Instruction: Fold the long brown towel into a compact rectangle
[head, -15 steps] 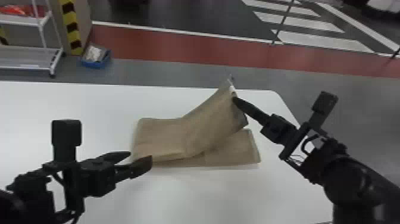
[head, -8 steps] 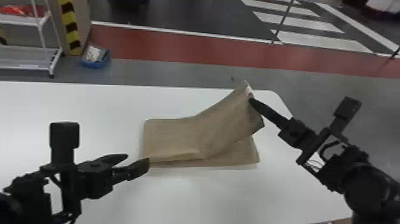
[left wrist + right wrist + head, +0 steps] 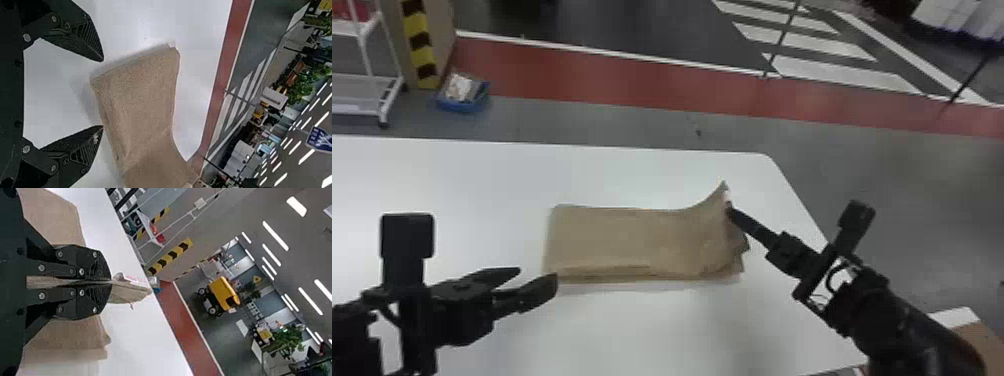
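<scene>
So the brown towel (image 3: pixel 632 240) is on the white surface (image 3: pixel 632 330), folded, its right end lifted. Right hand (image 3: pixel 730 210) has that end pinched; left hand (image 3: pixel 538 277) is just open, near-left of the towel.

Okay so past the far edge of the white tabletop (image 3: pixel 482 170), toward the left, a white wheeled rack (image 3: pixel 362 111) is standing near some yellow-and-black hazard tape (image 3: pixel 418 25), and a blue bin (image 3: pixel 463 106) is sitting on the floor. Behind all that, a red floor strip (image 3: pixel 582 75) is running across, with white crosswalk stripes (image 3: pixel 832 67) showing beyond the far right corner. The right wrist view is also catching a yellow wheeled machine (image 3: pixel 223 293), green plants (image 3: pixel 287 340) and glowing ceiling lights (image 3: pixel 275 235).
</scene>
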Motion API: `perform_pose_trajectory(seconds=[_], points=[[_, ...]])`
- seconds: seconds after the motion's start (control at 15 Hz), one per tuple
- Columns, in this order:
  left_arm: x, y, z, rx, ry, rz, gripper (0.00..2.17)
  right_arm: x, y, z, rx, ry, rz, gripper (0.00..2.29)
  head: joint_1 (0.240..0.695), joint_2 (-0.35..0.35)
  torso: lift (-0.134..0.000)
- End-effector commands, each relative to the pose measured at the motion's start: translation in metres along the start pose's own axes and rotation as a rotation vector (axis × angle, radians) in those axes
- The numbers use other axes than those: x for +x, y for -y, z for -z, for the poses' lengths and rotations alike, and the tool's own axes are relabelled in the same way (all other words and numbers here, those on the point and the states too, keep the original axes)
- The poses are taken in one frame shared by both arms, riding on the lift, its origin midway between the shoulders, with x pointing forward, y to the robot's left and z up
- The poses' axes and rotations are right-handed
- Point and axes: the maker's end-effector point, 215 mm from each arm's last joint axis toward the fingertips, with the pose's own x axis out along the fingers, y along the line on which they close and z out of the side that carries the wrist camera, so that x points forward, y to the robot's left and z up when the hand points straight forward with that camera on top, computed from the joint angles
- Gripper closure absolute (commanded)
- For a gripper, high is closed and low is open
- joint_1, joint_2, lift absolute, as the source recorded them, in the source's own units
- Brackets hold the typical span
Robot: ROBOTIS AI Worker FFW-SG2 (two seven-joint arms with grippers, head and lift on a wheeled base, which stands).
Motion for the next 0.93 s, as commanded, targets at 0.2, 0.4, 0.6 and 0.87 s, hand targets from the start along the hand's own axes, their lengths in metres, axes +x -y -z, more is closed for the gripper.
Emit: perform_pose_trajectory(seconds=[0.2, 0.4, 0.6, 0.87], points=[[0.001, 0.001, -0.001, 0.002, 0.002, 0.001, 0.29, -0.006, 0.046, 0.024, 0.043, -0.061, 0.075, 0.03, 0.695, -0.35, -0.123], [0.001, 0.003, -0.002, 0.004, 0.004, 0.008, 0.26, -0.032, 0.061, 0.003, 0.049, -0.009, 0.118, 0.06, 0.695, -0.35, -0.123], [0.002, 0.006, -0.003, 0.005, 0.004, 0.016, 0.26, -0.049, 0.063, -0.006, 0.066, 0.013, 0.121, 0.06, 0.695, -0.35, -0.123], [0.003, 0.009, -0.008, 0.013, 0.024, 0.032, 0.18, -0.055, 0.065, -0.008, 0.06, 0.014, 0.129, 0.06, 0.695, -0.35, -0.123]])
